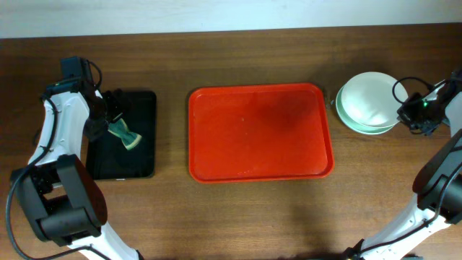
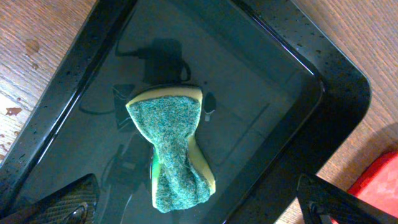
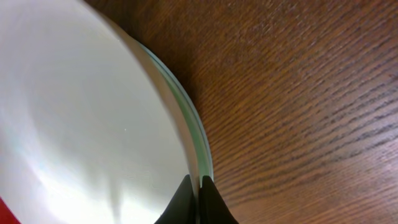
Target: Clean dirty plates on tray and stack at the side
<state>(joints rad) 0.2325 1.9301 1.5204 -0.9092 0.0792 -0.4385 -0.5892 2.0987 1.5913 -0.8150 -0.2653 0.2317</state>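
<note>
The red tray (image 1: 260,133) lies bare at the table's middle. The plates (image 1: 367,102) are stacked on the wood to its right, white on top with a mint rim below. My right gripper (image 1: 406,114) is shut on the rim of the top plate (image 3: 81,118), its black fingertips (image 3: 198,199) pinching the edge at the stack's right side. My left gripper (image 1: 108,115) is open above a black tray (image 1: 141,162). A teal and yellow sponge (image 2: 174,146) lies on that tray between the spread fingers (image 2: 198,214), untouched.
The narrow black tray (image 2: 292,99) sits left of the red tray with a strip of wood between them. Bare wooden table (image 3: 311,93) surrounds the plate stack. A pale wall edge runs along the back.
</note>
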